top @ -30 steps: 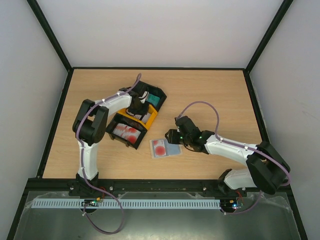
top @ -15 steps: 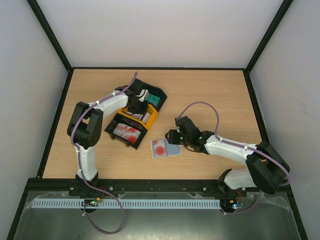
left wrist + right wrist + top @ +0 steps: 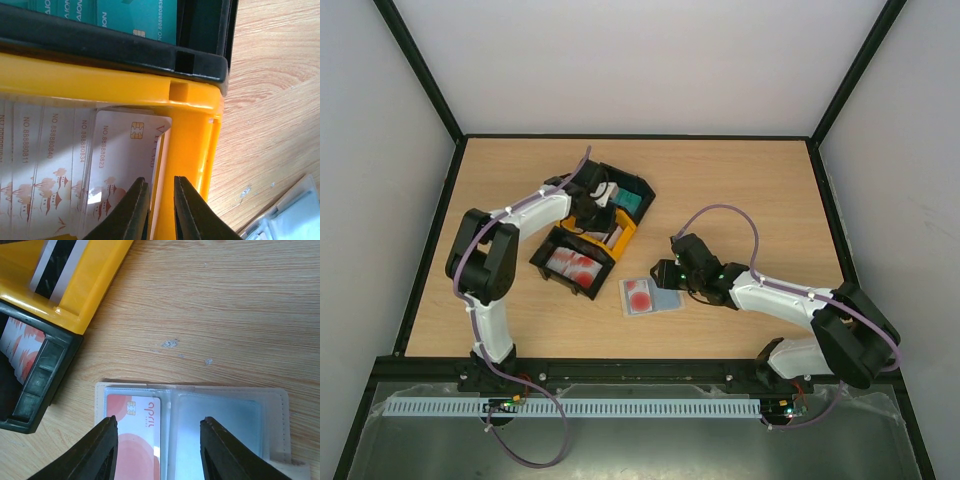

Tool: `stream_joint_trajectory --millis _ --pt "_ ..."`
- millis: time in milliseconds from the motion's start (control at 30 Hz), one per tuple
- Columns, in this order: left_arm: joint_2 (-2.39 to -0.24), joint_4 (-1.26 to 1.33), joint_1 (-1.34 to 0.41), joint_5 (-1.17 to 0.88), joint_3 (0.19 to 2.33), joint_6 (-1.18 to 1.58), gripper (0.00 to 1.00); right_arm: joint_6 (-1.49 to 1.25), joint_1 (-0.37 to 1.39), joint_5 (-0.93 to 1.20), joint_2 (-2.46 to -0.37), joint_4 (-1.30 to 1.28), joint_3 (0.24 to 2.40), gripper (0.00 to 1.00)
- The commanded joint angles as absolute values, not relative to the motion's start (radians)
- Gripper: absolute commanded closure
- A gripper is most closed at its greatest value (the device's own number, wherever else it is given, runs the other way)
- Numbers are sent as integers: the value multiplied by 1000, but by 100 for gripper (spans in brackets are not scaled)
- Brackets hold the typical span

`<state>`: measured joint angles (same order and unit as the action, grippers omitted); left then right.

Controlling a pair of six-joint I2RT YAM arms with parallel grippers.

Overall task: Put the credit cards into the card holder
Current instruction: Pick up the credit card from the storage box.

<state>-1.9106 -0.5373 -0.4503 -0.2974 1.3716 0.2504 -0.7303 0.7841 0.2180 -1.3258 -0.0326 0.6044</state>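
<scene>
A wooden desk (image 3: pixel 750 190) is carrying three joined trays lying at a slant left of its middle: a black tray (image 3: pixel 642 186) toward the far edge holding teal cards (image 3: pixel 629 203), a yellow tray (image 3: pixel 623 236) in the middle, and a second black tray (image 3: pixel 546 268) nearest the left arm's base holding red-blotched cards (image 3: pixel 572 264).

The left gripper (image 3: pixel 160 184) is reaching down into the yellow tray, its fingers standing almost together. The edge of one white card (image 3: pixel 120 150) is running into the narrow gap beside the yellow wall; whether it is being pinched cannot be told. More white cards (image 3: pixel 45 160) are standing in a row to its left.

The card holder (image 3: pixel 225 412) is lying open and flat near the middle of the desk, just beside the near black tray's corner, with a red-and-white card (image 3: pixel 132 437) sitting in its left pocket. The right gripper (image 3: pixel 159 422) is hovering over it, fingers partly open and gripping nothing.

Bare wood is showing across the right half of the desk and along its far edge. The trays are crowding the holder's left side.
</scene>
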Motion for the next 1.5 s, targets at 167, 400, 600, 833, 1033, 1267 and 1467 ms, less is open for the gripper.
stream_joint_trajectory --millis 167,400,600,833,1033,1267,1467 --pt "-1899 -613 -483 -308 1341 187 82 -761 785 213 -1290 14 585 57" --pt "-1908 -635 -498 -333 1348 163 87 -769 785 204 -1287 8 588 58" --pt "-1920 -649 -499 -331 1350 145 82 -772 784 200 -1289 9 592 58" --pt "-1960 -688 -507 -361 1375 114 76 -771 784 192 -1291 4 592 58" --pt "-1977 -691 -510 -348 1386 127 93 -771 785 185 -1286 0 597 58" --pt "-1936 -687 -509 -350 1397 116 98 -764 785 166 -1272 -14 608 58" --pt "-1889 -686 -509 -316 1392 124 98 -762 784 180 -1280 -10 623 58"
